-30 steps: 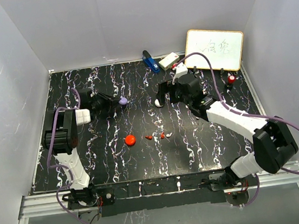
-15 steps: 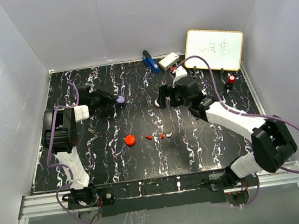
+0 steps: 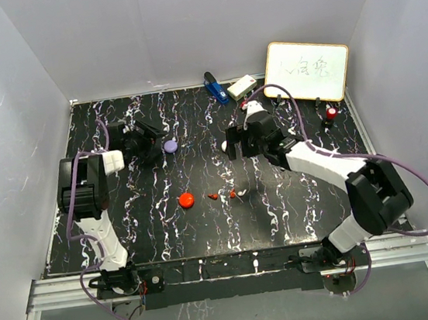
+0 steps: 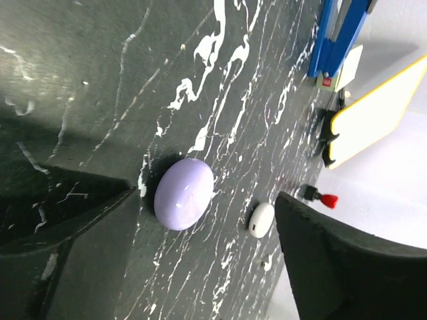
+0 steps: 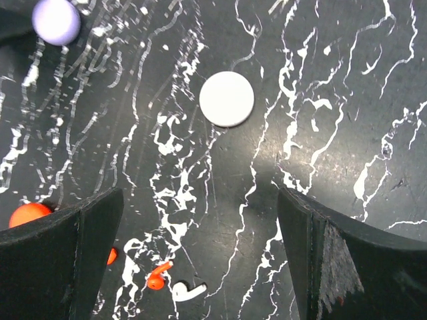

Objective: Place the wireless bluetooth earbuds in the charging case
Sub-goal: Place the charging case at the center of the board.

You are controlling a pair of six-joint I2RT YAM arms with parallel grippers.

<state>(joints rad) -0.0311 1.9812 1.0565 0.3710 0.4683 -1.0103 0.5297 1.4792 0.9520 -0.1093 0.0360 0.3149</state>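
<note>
1. At far left, the left gripper point(image 3: 155, 141) has just spread, freeing the purple case point(image 4: 183, 193) onto the table point(image 3: 283, 214).
2. Right gripper point(image 5: 200, 193), spread, hovers over the white case point(image 5: 227, 99).
3. Earbuds point(image 5: 158, 277) lie loose mid-table, uninserted.

- I am seeing the left case point(image 3: 169, 145) lying on the surface point(image 3: 282, 206), the middle case point(image 5: 227, 99) sitting to its right.
- The near case point(image 3: 187, 200) is lying before them, the earbuds point(image 3: 232, 194) just right of it.

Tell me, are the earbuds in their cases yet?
Only the purple case looks done: red earbuds and a white earbud lie loose on the table. Both grippers are open and empty, left gripper at the purple case, right gripper near the white case. Only the red and white earbuds are left to insert.
</note>
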